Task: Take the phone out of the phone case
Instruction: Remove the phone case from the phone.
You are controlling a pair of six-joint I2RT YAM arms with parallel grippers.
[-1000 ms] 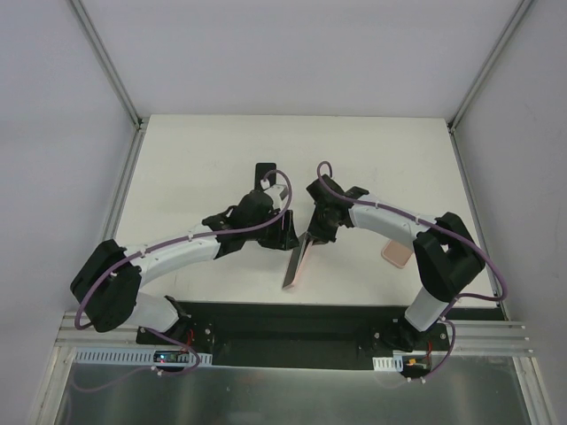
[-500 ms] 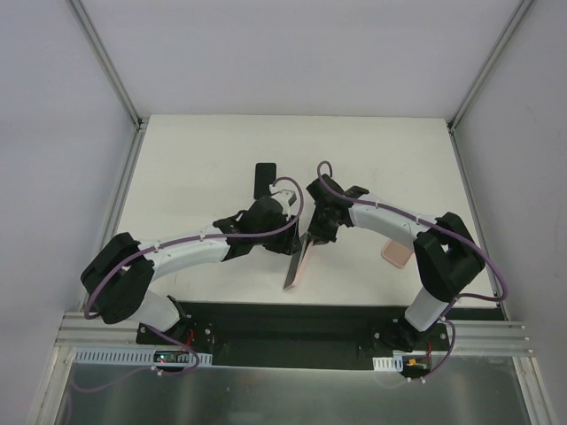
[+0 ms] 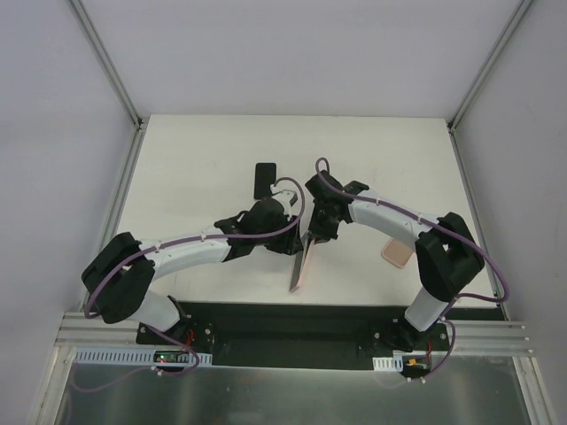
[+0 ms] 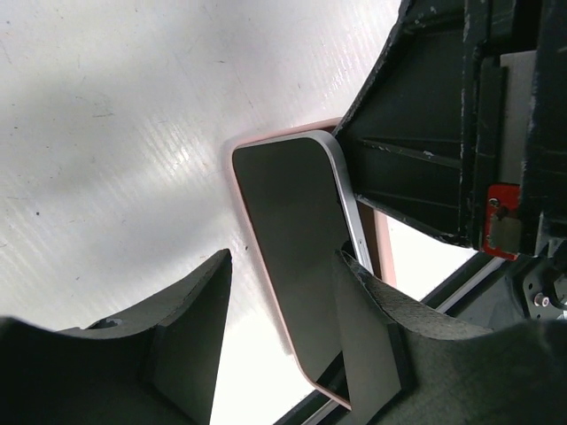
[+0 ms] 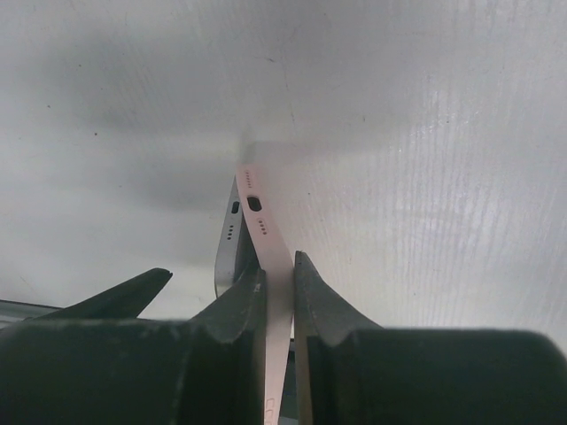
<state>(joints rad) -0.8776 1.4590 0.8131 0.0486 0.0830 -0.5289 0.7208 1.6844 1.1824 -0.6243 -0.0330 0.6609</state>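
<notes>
Pink phone case (image 3: 301,266) stands tilted on edge, its rim pinched tight by the right gripper (image 5: 279,292). The dark-screened phone (image 4: 292,204) leans against the case, in front of the left gripper's (image 4: 283,257) half-spread fingers.

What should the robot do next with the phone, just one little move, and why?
Probably close the left gripper on the phone and ease it sideways. The right gripper is pinching the pink case. One end of the phone already gapes away from the case, and the left jaws stand open in front of the phone's screen.
</notes>
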